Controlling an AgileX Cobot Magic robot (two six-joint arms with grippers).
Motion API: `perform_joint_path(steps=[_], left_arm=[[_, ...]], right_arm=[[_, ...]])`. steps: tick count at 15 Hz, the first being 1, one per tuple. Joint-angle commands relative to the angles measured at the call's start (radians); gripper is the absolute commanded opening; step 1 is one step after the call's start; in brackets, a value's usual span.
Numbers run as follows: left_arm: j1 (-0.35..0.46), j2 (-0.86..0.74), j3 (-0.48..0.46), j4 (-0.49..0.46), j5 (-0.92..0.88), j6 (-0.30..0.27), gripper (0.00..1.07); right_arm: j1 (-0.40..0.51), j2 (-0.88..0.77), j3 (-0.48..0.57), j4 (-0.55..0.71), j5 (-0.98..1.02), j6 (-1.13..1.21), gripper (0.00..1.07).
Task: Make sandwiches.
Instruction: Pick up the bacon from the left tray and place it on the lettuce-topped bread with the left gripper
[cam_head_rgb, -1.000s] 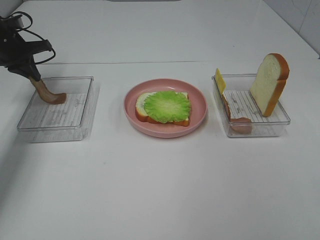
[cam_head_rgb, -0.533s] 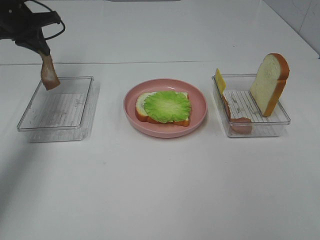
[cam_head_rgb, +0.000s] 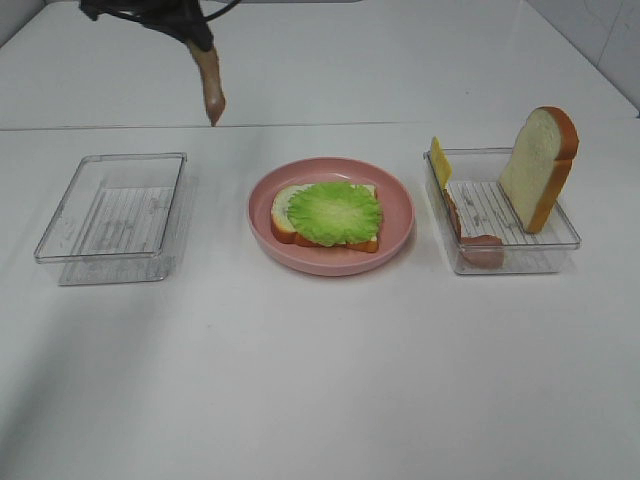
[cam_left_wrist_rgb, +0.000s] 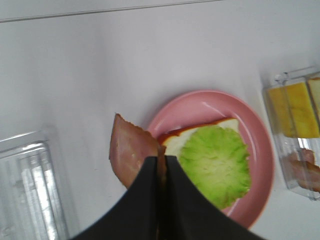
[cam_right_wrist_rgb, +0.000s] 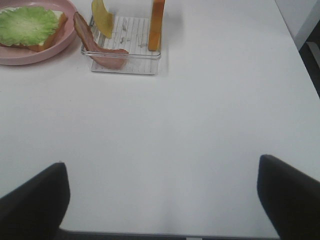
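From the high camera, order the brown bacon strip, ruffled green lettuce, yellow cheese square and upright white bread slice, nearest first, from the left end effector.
1. Brown bacon strip: in the left end effector, back left.
2. Ruffled green lettuce: centre, on the pink plate.
3. Yellow cheese square: right tray's left end.
4. Upright white bread slice: far right.

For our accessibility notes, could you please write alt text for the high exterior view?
The shut left gripper dangles a bacon strip above the table, left of a pink plate holding lettuce-topped bread. A clear tray at right holds cheese, more bacon and a leaning bread slice.
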Motion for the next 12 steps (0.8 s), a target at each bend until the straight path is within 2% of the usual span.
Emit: perform_joint_path(steps=[1,2,5,6,7,9,12], left_arm=[[-0.07,-0.002,-0.004,-0.027,-0.032,-0.025,0.0],[-0.142,0.017,-0.004,-0.055,-0.057,-0.029,0.0],[-0.207,0.047,-0.003,-0.14,-0.095,-0.029,0.0],[-0.216,0.057,-0.003,-0.162,-0.102,-0.029,0.0],[-0.237,0.094,-0.003,-0.239,-0.112,-0.025,0.0],[-0.244,0.125,-0.003,-0.278,-0.108,-0.02,0.0],[-0.241,0.211,-0.003,-0.288,-0.096,-0.018,0.0]], right_arm=[[-0.003,-0.028,0.003,-0.001,-0.005,-0.006,0.99],[-0.003,-0.028,0.003,-0.001,-0.005,-0.006,0.99],[-0.003,-0.028,0.003,-0.001,-0.005,-0.006,0.99],[-0.003,-0.028,0.003,-0.001,-0.005,-0.006,0.99],[-0.003,-0.028,0.003,-0.001,-0.005,-0.006,0.99],[-0.003,-0.028,0.003,-0.001,-0.005,-0.006,0.99],[-0.003,-0.028,0.003,-0.001,-0.005,-0.006,0.99]])
